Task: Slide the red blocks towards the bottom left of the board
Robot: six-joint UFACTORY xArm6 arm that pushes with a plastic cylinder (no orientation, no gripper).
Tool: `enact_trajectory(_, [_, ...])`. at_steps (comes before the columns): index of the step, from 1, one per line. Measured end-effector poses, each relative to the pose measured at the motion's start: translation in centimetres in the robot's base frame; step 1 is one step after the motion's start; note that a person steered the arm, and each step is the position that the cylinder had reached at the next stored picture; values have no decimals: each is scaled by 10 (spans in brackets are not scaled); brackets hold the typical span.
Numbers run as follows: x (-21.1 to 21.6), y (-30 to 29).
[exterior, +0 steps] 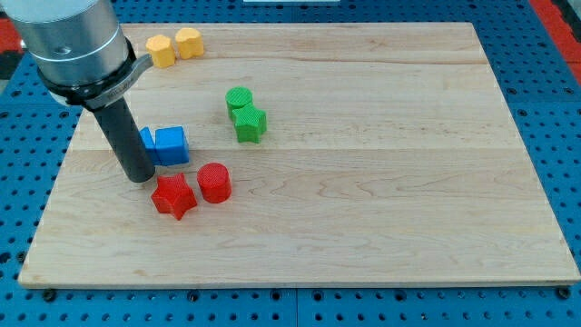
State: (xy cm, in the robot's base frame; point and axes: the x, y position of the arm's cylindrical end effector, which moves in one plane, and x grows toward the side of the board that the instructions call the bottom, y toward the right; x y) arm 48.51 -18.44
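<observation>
Lying just right of my tip (141, 178), red star (173, 196) beside red cylinder (215, 183).

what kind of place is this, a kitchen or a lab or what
Most likely a robotics lab bench. A wooden board lies on a blue perforated table, small coloured blocks are scattered on it, and my tip rests just beside the red star block, left of the red round block.

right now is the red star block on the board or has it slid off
On the board: the red star block lies flat on the wooden board, well inside its edges, beside the red cylinder, with my tip just to the left.
</observation>
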Motion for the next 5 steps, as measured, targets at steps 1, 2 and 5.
enact_trajectory(1, [0, -6])
enact_trajectory(2, [10, -9])
enact_trajectory(5, [40, 24])
